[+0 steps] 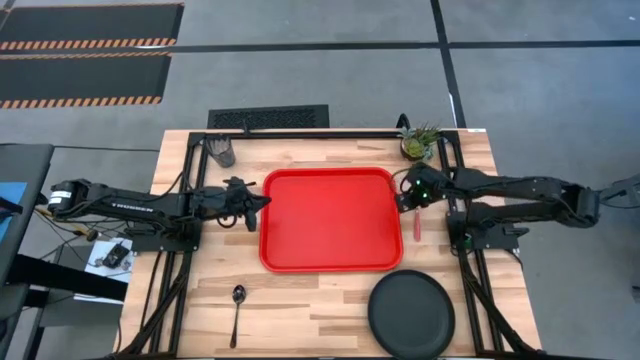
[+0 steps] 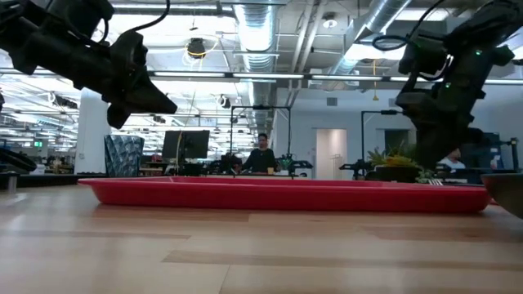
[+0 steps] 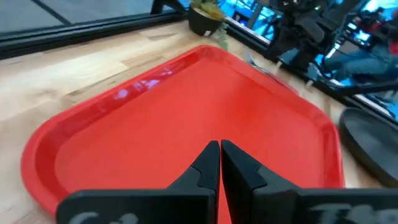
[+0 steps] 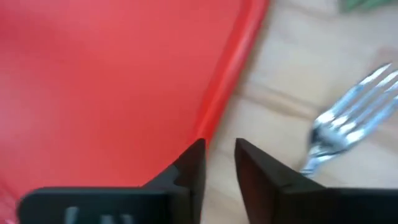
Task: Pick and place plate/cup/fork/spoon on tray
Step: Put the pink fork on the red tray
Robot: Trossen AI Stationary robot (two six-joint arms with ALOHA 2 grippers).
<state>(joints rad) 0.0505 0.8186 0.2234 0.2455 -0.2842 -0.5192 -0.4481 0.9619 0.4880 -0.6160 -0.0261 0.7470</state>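
The red tray (image 1: 330, 220) lies in the middle of the table with nothing on it. The fork (image 1: 417, 224), red-handled with silvery tines (image 4: 348, 118), lies on the wood just off the tray's right rim. The black plate (image 1: 411, 313) sits at the near right. The spoon (image 1: 238, 305) lies near the front left, and the dark cup (image 1: 222, 150) stands at the far left. My left gripper (image 1: 262, 203) hovers shut over the tray's left rim (image 3: 219, 163). My right gripper (image 1: 405, 197) hovers narrowly open above the tray's right rim (image 4: 219, 155), beside the fork's tines and touching nothing.
A small potted green plant (image 1: 419, 142) stands at the far right corner, just behind my right gripper. Black frame rails run along the table's left and right sides. Bare wood lies between the spoon and the plate along the front edge.
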